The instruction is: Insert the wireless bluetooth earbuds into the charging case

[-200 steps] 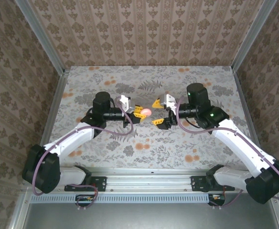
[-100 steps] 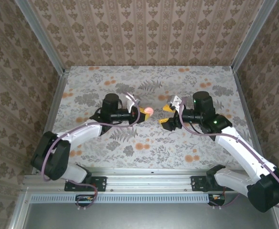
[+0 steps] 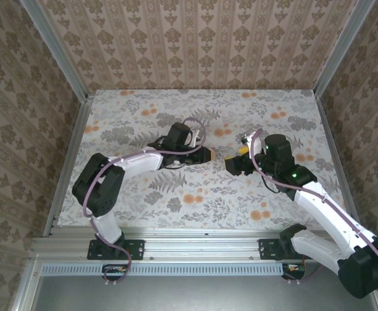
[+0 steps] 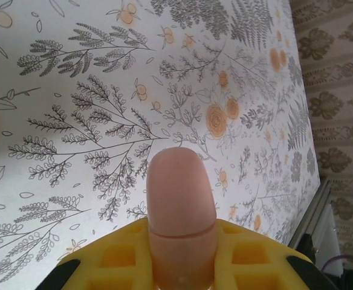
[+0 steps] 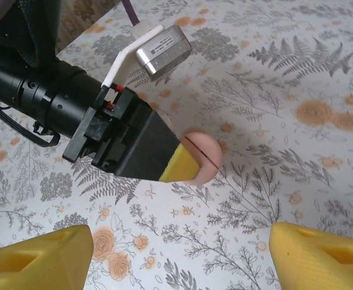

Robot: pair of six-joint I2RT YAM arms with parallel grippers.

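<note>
Right wrist view: left gripper (image 5: 185,164) clamps the pink case (image 5: 204,154); right gripper (image 5: 179,257) gapes wide, facing it, not touching.

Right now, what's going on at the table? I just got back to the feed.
The left gripper is shut on the pinkish charging case, holding it out over the floral table toward the right arm. The case looks closed, with just a seam line across it, so I cannot tell what is inside. The right gripper is open and faces the case with a gap between them, touching nothing.
</note>
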